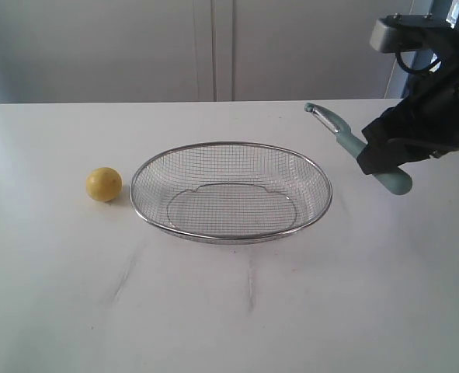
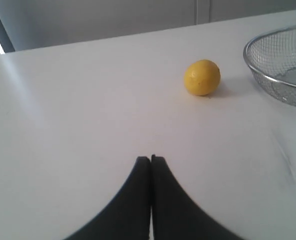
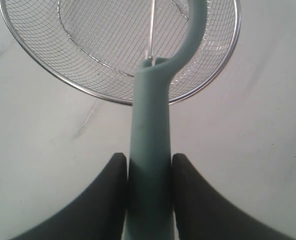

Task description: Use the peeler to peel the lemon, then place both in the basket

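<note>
In the exterior view we see the lemon (image 1: 103,184) resting on the white table (image 1: 213,311), just left of the basket (image 1: 231,145) and not touching it; to the basket's right, the right gripper (image 1: 375,162) pinches the peeler (image 1: 342,132) by its teal handle, blade head pointing up and left. In the left wrist view, the left gripper (image 2: 151,160) has its jaws pressed together on nothing; the lemon lies ahead, near the basket's rim. In the right wrist view, both fingers clamp the handle's sides; the basket lies beyond the blade.
</note>
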Tool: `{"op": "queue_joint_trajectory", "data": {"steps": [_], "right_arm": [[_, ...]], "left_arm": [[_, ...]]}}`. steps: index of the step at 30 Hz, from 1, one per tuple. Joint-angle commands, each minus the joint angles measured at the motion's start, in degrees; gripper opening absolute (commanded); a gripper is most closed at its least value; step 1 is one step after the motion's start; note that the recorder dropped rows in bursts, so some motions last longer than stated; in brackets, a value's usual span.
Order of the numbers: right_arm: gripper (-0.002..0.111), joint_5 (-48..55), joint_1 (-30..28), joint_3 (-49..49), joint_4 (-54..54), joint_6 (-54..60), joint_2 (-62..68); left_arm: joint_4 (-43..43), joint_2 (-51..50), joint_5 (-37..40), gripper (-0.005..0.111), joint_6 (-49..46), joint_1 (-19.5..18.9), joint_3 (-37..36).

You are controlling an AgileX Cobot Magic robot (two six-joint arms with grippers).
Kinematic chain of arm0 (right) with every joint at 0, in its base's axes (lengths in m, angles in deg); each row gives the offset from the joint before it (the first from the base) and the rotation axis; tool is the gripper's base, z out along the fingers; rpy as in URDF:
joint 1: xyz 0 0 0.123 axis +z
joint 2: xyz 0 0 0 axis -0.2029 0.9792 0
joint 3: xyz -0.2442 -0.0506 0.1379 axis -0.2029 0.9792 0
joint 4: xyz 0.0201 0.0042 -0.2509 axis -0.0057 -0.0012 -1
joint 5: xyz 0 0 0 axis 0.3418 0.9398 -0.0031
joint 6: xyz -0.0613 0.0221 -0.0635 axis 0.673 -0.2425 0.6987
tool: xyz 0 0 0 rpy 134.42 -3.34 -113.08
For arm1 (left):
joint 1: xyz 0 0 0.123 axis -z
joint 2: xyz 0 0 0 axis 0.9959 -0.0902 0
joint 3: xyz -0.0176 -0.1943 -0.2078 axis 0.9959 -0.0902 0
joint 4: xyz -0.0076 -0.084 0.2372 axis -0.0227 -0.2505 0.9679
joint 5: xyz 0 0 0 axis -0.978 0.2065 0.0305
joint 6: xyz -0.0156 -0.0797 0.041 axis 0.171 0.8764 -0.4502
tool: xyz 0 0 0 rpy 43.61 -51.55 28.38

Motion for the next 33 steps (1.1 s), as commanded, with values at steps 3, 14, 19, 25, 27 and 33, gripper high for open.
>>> {"op": "queue_joint_trajectory", "data": {"steps": [3, 14, 19, 25, 27, 33], "right_arm": [[0.000, -0.3, -0.1, 0.2, 0.4, 0.6, -0.6], [0.000, -0.3, -0.1, 0.2, 0.4, 0.6, -0.6], [0.000, -0.3, -0.1, 0.2, 0.4, 0.6, -0.6], [0.000, -0.3, -0.1, 0.2, 0.4, 0.6, -0.6], [0.000, -0.3, -0.1, 0.2, 0.4, 0.6, -0.6], [0.000, -0.3, -0.1, 0.2, 0.4, 0.6, -0.6]], "left_arm": [[-4.6, 0.3, -6.3, 0.000, 3.8, 0.3, -0.2], [-10.3, 0.3, -11.2, 0.000, 13.7, 0.3, -0.2], [-10.3, 0.3, -27.3, 0.000, 23.0, 0.3, -0.2], [-9.8, 0.3, -45.8, 0.000, 23.2, 0.3, -0.2], [-9.4, 0.3, -44.2, 0.000, 23.2, 0.3, 0.9], [-7.7, -3.1, -39.4, 0.000, 18.4, 0.3, 6.2]]}}
